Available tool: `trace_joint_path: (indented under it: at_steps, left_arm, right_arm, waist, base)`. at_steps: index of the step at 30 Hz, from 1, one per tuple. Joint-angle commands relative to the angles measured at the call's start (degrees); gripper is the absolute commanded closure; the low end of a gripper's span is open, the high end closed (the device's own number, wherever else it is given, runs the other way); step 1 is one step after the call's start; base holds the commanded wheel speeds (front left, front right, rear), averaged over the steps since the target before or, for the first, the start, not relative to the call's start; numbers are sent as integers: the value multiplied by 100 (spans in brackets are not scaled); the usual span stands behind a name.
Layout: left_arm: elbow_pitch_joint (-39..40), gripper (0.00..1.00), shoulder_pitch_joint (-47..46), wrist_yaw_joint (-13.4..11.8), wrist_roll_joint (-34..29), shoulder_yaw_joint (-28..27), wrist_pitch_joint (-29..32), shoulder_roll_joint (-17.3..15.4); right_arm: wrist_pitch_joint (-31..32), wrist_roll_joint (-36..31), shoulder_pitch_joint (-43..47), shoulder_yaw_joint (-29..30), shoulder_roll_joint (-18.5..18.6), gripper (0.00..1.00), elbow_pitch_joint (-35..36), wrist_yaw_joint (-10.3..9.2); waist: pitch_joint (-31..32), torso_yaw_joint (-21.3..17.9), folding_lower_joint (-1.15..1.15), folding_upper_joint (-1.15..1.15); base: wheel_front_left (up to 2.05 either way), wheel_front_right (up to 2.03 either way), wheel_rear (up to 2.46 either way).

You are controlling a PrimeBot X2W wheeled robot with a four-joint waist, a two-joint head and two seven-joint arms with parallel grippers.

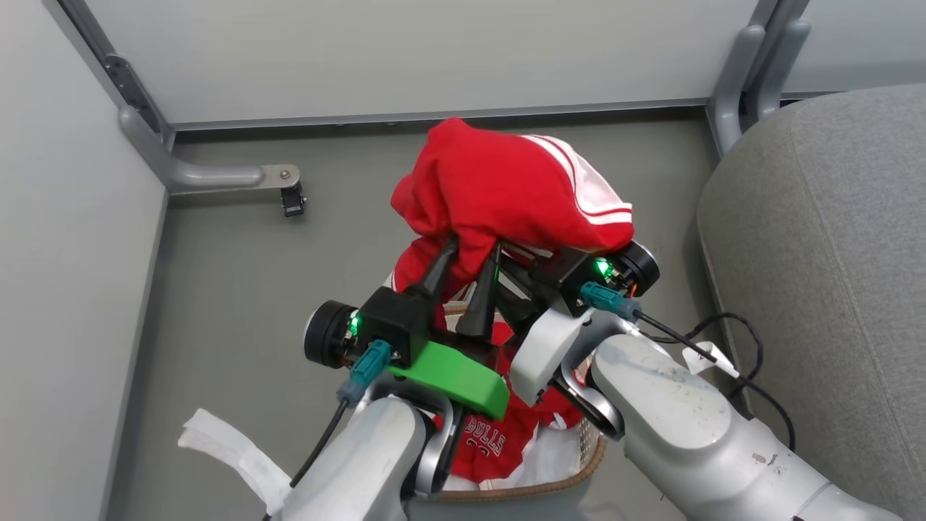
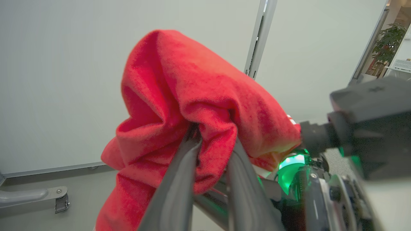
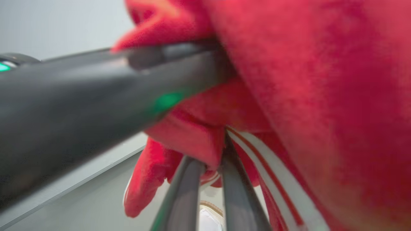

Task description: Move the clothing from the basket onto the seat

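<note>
A red garment with white stripe trim (image 1: 506, 184) hangs bunched in the air above the basket (image 1: 557, 474), held from below by my right gripper. My left gripper (image 1: 474, 253) is opening to let go of a fold of it; its two fingers are still in the red fabric (image 2: 179, 96) in the left wrist view. My right gripper (image 3: 212, 157) is shut on another fold next to the white stripes (image 3: 273, 179), with its fingertips buried in cloth. A second red garment printed "BULLS" (image 1: 485, 443) lies in the basket under my arms. The grey seat (image 1: 832, 253) is to the right.
A grey metal frame leg with a black caster (image 1: 293, 199) stands on the floor at the left, and another post (image 1: 731, 87) at the back right. A white cloth strip (image 1: 231, 449) lies lower left. A black cable (image 1: 745, 354) loops beside the seat.
</note>
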State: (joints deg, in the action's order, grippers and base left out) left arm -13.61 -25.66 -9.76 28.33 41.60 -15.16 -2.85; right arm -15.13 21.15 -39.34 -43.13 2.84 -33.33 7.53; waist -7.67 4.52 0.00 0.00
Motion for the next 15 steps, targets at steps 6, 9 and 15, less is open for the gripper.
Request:
trace_joint_path:
  at_steps: [6, 9, 15]
  left_arm:
    - [-229, 0, -40, 85, -359, -247, 1, -15]
    - [-320, 0, 0, 190, -523, -384, 1, -17]
    - [-435, 0, 35, 349, -775, -610, 2, -21]
  right_arm:
    - [-4, -117, 191, 233, 92, 100, 116, -8]
    - [-4, -141, 264, 361, 153, 100, 189, -8]
    - [-6, -167, 426, 685, 259, 100, 419, -8]
  waist:
    - [-85, -474, 0, 0]
    - [-148, -806, 0, 0]
    - [-302, -1617, 0, 0]
  base:
    - [0, 0, 0]
    - [0, 0, 0]
    - [0, 0, 0]
